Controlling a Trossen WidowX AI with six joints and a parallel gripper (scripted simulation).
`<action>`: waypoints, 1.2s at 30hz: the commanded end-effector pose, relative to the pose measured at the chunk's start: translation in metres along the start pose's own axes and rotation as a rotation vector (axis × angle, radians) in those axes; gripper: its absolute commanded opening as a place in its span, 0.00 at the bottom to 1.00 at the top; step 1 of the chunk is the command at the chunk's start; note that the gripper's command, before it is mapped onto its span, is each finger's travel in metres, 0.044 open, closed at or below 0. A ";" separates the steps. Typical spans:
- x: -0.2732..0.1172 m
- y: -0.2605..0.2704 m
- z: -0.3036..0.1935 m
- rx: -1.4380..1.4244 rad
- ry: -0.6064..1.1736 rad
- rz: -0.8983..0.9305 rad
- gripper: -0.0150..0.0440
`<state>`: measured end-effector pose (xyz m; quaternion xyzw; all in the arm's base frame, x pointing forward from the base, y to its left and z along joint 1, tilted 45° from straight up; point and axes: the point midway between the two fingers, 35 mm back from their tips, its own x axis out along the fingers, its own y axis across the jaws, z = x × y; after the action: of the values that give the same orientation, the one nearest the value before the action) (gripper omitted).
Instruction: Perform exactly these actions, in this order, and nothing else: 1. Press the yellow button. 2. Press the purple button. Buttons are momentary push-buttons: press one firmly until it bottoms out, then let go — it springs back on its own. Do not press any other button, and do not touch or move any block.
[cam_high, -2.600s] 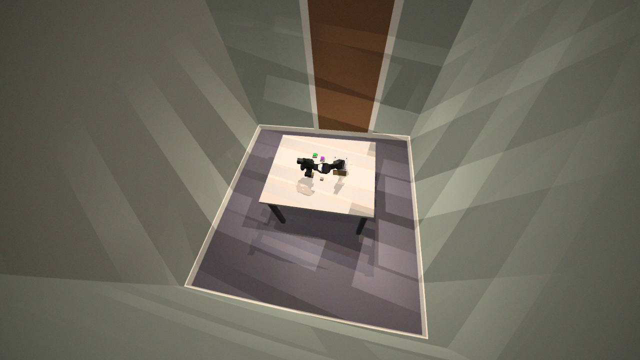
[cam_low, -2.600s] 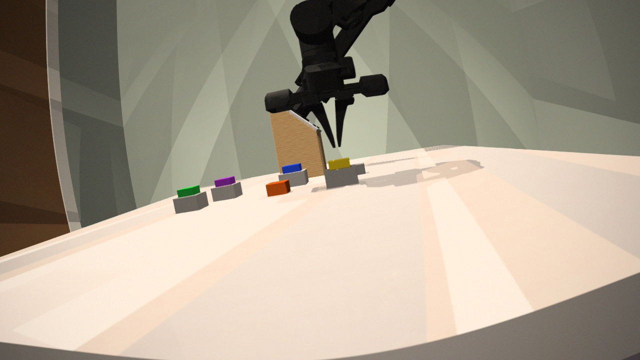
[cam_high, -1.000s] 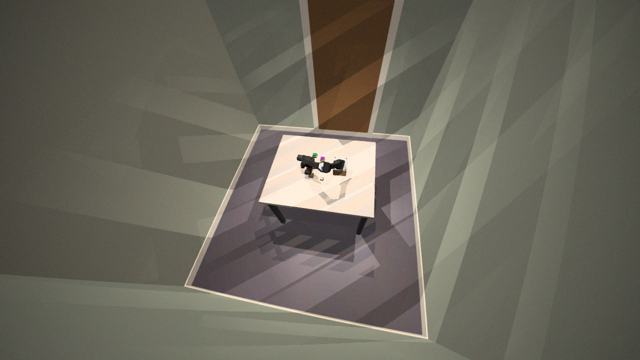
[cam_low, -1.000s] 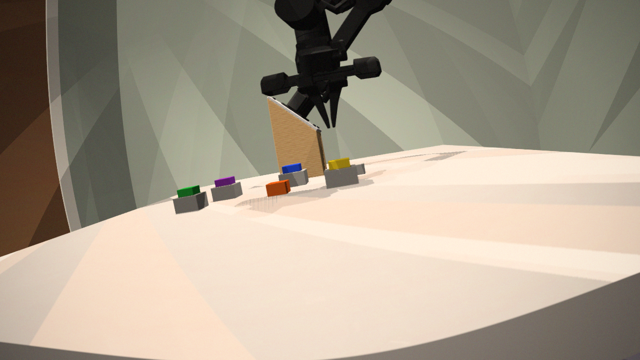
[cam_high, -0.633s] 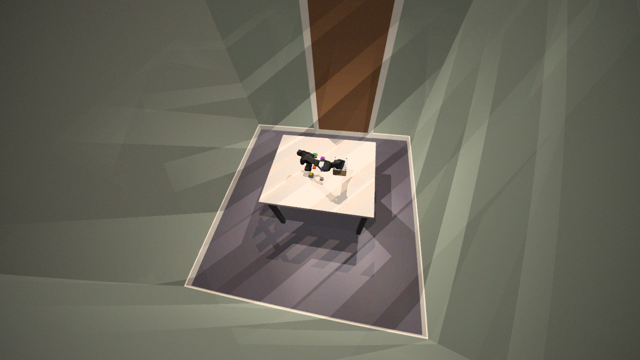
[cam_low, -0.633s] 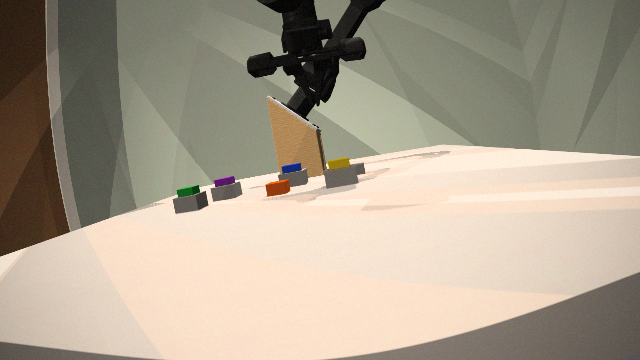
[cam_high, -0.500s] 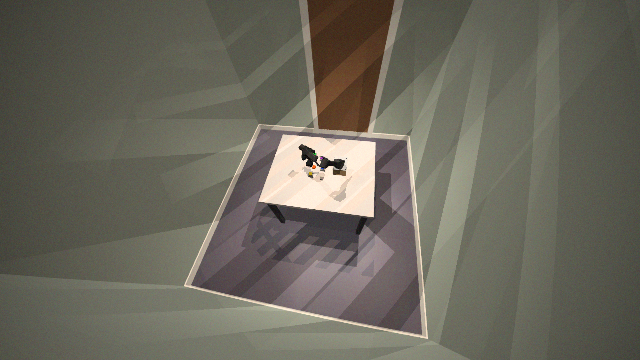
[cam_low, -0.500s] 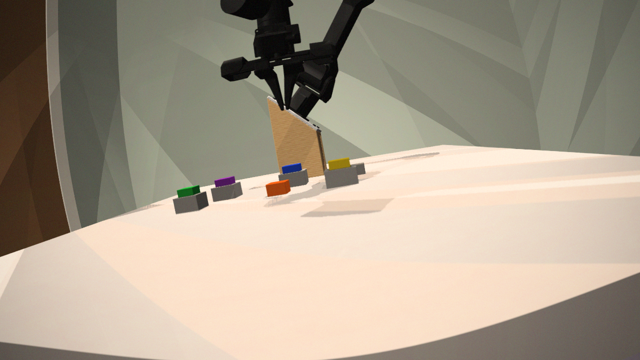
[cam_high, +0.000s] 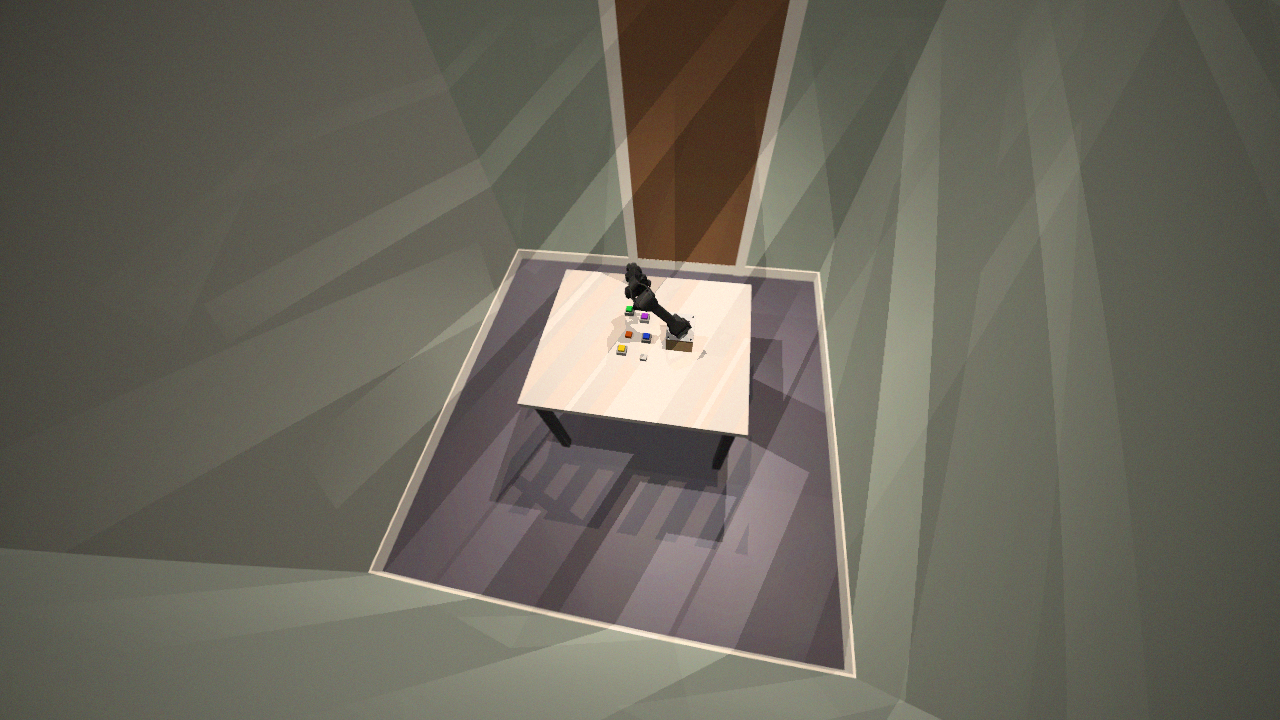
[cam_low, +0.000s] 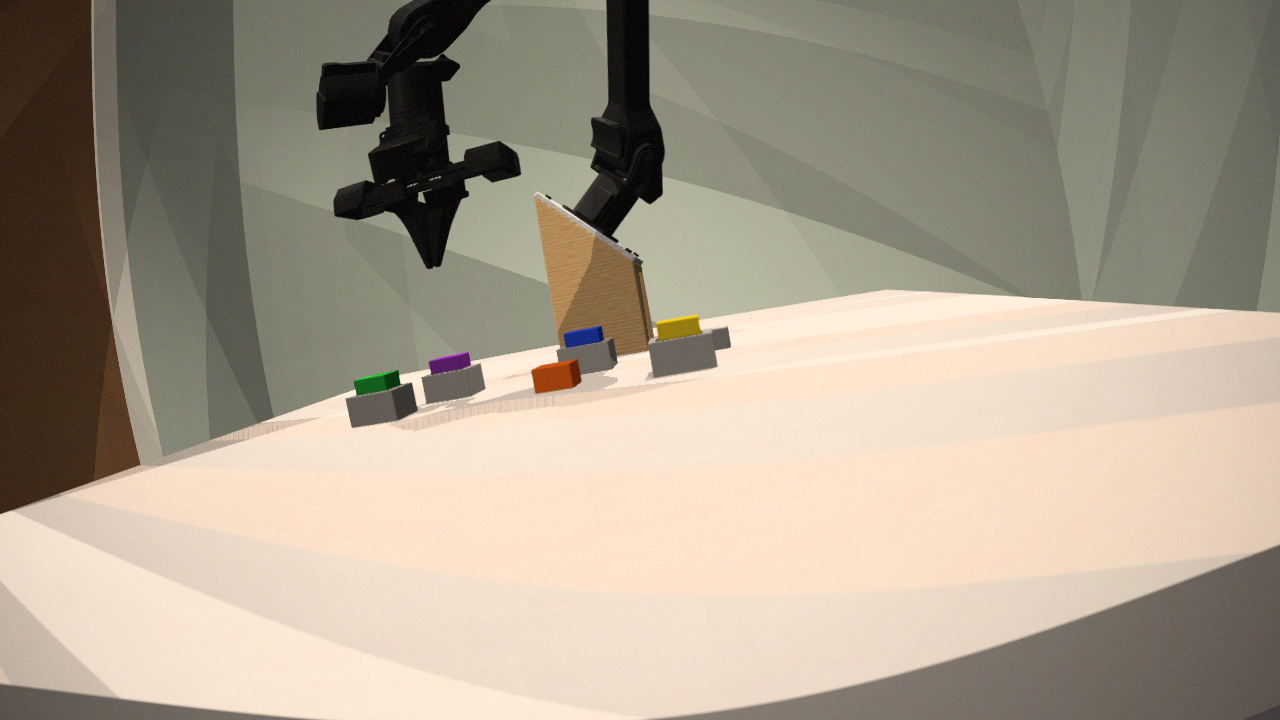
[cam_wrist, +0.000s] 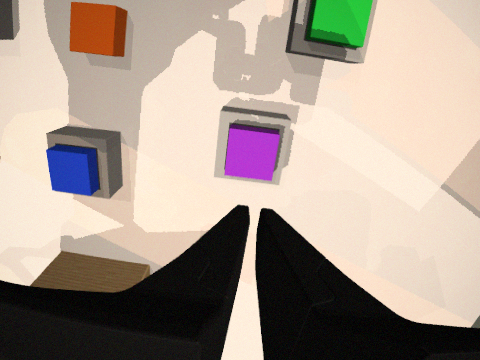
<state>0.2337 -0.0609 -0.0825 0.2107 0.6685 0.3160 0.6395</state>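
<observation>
The purple button (cam_high: 644, 316) (cam_low: 449, 362) (cam_wrist: 252, 152) is raised on its grey base. My gripper (cam_low: 434, 265) (cam_wrist: 252, 218) is shut, with nothing between the fingers, and points down. Its tips hang well above the purple button in the exterior view, and appear just below the button's base in the wrist view. The yellow button (cam_high: 621, 349) (cam_low: 678, 327) stands raised on its grey base, away from the gripper.
The green button (cam_high: 629, 308) (cam_low: 376, 382) (cam_wrist: 341, 21) and the blue button (cam_high: 646, 336) (cam_low: 583, 336) (cam_wrist: 73, 171) flank the purple one. An orange block (cam_high: 628, 334) (cam_low: 555, 377) (cam_wrist: 95, 29) lies near the blue button. A small grey block (cam_high: 642, 357) (cam_low: 722, 337) lies near the yellow button.
</observation>
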 end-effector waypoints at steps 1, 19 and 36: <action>0.031 -0.002 -0.003 -0.011 0.007 0.004 0.29; 0.078 0.000 -0.004 -0.012 0.006 0.008 0.29; 0.094 0.001 -0.005 -0.012 0.006 0.010 0.29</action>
<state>0.2222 0.0013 -0.1498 0.2044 0.6663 0.3250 0.6393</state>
